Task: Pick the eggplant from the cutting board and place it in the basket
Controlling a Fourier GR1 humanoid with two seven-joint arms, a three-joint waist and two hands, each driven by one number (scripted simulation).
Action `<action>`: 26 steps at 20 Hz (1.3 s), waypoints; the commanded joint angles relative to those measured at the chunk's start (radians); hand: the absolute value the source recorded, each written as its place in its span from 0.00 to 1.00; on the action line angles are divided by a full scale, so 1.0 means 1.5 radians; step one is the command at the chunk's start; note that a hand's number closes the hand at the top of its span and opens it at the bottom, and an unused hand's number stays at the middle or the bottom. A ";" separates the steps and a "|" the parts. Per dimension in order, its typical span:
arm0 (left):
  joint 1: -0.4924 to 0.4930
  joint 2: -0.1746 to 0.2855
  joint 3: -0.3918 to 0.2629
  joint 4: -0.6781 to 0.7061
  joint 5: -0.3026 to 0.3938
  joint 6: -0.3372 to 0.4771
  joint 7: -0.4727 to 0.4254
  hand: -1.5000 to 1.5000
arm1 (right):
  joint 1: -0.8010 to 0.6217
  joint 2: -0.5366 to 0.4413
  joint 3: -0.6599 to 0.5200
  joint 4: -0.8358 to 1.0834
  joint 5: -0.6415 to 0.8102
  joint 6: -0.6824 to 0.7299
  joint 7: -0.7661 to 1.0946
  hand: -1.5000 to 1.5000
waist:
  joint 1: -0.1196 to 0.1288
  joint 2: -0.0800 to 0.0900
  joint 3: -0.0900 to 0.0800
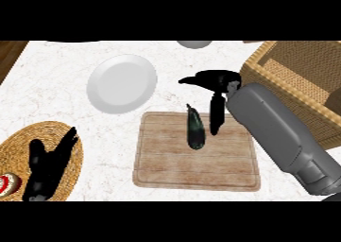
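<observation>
The counter [61,99] carries the basket [293,89] at its far right corner and the cutting board [200,170] mid-front, with bare top to the board's left. The right hand [218,85] hangs spread wide over the board's far right corner, holding nothing. The left hand [47,165] rests open at the near left edge. The eggplant [194,130] lies on the board's far half, running far to near.

— What lies on the white marbled counter [61,113]?
— A round white plate [122,83], at eleven o'clock from the view's middle.
— And lower down?
— A woven straw mat [11,153] at eight o'clock, cut by the left edge. A small red-and-white round thing [1,184] rests at its seven o'clock side.
— Up top?
— A pale grey rounded object [193,44] at twelve, mostly cropped. A brown wood strip [5,56] at ten.
</observation>
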 commanded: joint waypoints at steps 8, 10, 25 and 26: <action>-0.018 -0.040 -0.010 0.044 -0.033 0.012 0.023 0.50 | 0.014 0.054 -0.018 0.078 0.087 -0.049 -0.073 0.00 | 0.002 0.005 -0.006; 0.000 -0.038 -0.002 0.037 -0.021 -0.003 0.009 0.50 | -0.024 0.039 -0.035 0.114 0.090 -0.018 -0.081 0.00 | 0.006 0.006 -0.006; 0.040 -0.040 0.017 0.022 -0.034 -0.027 -0.007 0.50 | 0.070 0.074 -0.017 0.089 0.182 -0.027 -0.093 0.00 | 0.000 0.003 -0.006; 0.036 -0.041 0.007 0.000 -0.034 -0.028 0.024 0.50 | 0.039 0.098 -0.029 0.108 0.180 -0.023 -0.068 0.00 | 0.002 0.003 -0.006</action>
